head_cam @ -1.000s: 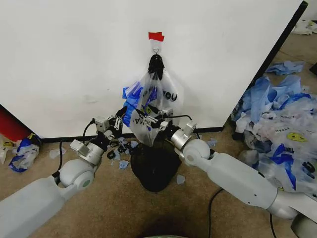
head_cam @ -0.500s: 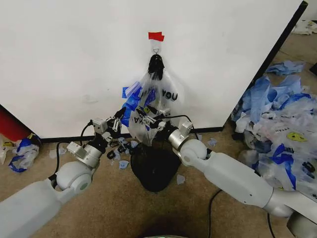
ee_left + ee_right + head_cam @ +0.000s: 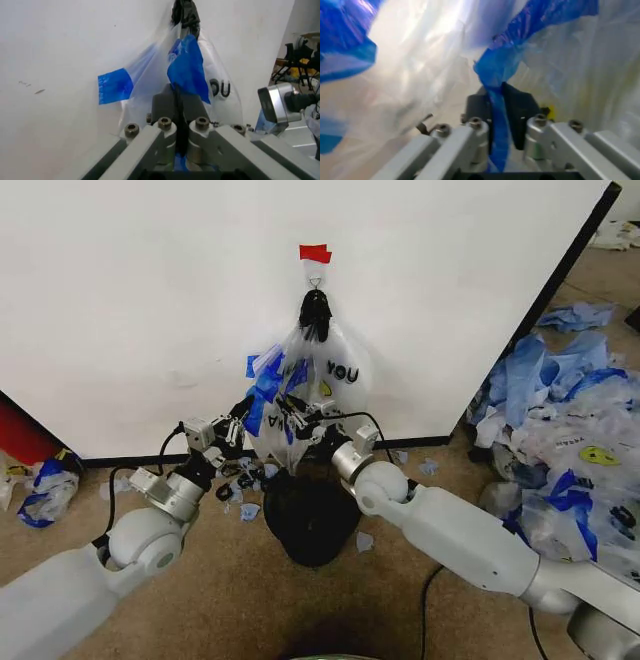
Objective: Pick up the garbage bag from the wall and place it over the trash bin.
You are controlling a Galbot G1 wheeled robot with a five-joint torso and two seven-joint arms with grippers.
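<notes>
The garbage bag (image 3: 338,372), translucent white with black print and blue edges, hangs from a small hook (image 3: 316,281) on the white wall (image 3: 140,300) under a red tape strip (image 3: 315,253). Its black knotted top sits at the hook. My left gripper (image 3: 243,414) is shut on a blue edge at the bag's lower left; the left wrist view shows the fingers (image 3: 165,103) pinching the blue plastic (image 3: 187,69). Beside it, my right gripper (image 3: 291,417) is shut on another blue strip (image 3: 496,97). The black mesh trash bin (image 3: 312,520) stands on the floor right below the bag.
A large heap of blue-and-white plastic bags (image 3: 565,430) lies on the carpet to the right. A red cylinder (image 3: 20,435) and a crumpled bag (image 3: 45,485) sit at the far left. Small plastic scraps (image 3: 247,480) litter the floor around the bin. The wall's black edge (image 3: 560,270) runs diagonally on the right.
My right gripper has moved left and slightly down with the bag's edge, closer to the left gripper. The left arm has shifted a little left. The bag still hangs on the hook.
</notes>
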